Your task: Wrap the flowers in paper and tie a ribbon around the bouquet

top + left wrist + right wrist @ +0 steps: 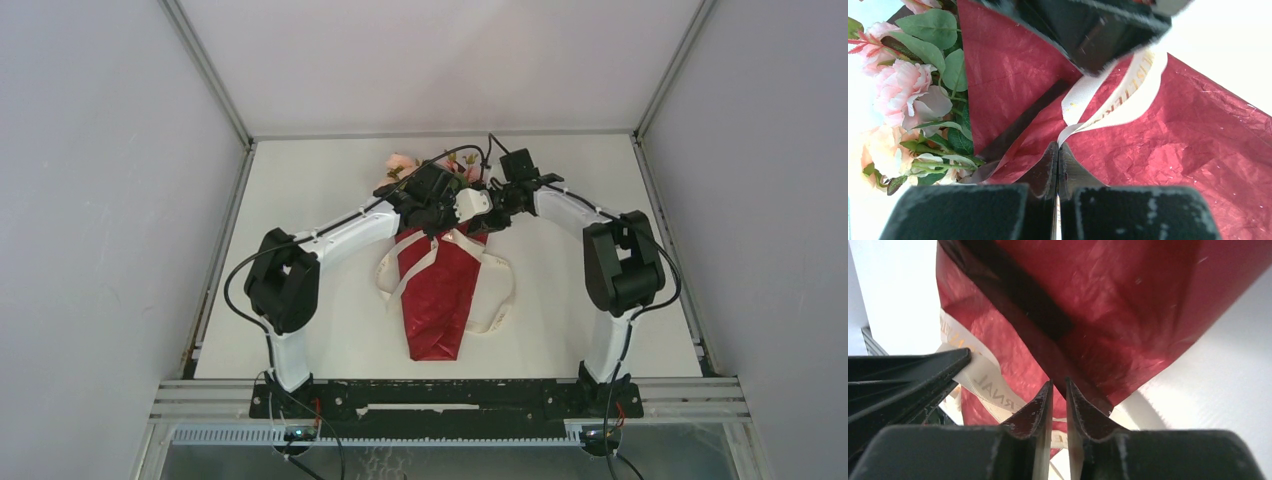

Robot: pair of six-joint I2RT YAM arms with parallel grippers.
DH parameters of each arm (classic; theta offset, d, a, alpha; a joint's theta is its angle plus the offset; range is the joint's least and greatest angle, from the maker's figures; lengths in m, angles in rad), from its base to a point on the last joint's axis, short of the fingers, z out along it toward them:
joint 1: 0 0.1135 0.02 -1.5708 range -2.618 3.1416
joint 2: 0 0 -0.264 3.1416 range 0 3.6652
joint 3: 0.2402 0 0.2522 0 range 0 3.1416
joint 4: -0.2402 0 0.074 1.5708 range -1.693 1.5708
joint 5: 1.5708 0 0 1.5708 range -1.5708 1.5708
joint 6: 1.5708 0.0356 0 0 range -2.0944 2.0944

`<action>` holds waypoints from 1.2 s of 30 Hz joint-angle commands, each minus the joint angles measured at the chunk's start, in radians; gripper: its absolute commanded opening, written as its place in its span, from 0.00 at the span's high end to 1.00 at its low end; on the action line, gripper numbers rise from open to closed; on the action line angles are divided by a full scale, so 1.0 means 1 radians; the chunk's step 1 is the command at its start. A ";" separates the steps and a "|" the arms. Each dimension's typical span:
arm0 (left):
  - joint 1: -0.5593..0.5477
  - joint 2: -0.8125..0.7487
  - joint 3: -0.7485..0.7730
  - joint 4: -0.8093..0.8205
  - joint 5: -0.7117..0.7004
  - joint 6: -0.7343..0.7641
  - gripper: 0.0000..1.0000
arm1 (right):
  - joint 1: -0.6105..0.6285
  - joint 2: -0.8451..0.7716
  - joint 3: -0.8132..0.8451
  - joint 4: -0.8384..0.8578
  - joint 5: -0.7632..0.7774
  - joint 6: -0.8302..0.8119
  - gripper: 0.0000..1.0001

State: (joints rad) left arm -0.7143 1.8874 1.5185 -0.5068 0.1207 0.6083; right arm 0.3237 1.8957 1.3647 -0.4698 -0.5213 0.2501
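Note:
The bouquet lies on the table (300, 200), a tapered cone of red crinkly paper (440, 300) pointing at me, with pink flowers (400, 163) at its far end. The cream ribbon (497, 300) loops round the cone and trails to both sides. Both grippers meet over the cone's wide end. My left gripper (1058, 147) is shut on the ribbon (1108, 105), which rises from its tips across the paper (1188, 135), next to the flowers (903, 90). My right gripper (1059, 385) stands a narrow gap open just over the paper (1098, 305); the ribbon (983, 377) passes behind the gap.
Grey walls (100, 200) and metal frame rails close the white table on three sides. The other arm's black finger fills the top of the left wrist view (1098, 30) and the left of the right wrist view (903, 380).

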 commanded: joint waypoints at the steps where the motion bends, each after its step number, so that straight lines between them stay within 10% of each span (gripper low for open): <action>1: 0.004 -0.015 0.038 0.020 0.036 -0.004 1.00 | 0.027 0.029 0.062 -0.092 -0.041 -0.071 0.79; 10: 0.006 0.027 0.077 0.020 0.033 -0.005 1.00 | 0.043 0.164 0.183 -0.205 -0.042 -0.125 0.83; 25: 0.029 0.153 0.199 0.020 -0.065 -0.117 1.00 | -0.079 -0.219 -0.144 0.041 0.090 0.076 0.69; 36: 0.059 0.182 0.217 -0.043 -0.028 -0.233 1.00 | 0.113 -0.323 -0.479 0.574 0.292 0.434 0.65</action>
State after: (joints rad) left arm -0.6762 2.0583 1.6798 -0.5179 0.0559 0.4648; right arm 0.4343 1.6333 0.9749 -0.2268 -0.3050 0.4530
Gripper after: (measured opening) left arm 0.004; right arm 0.347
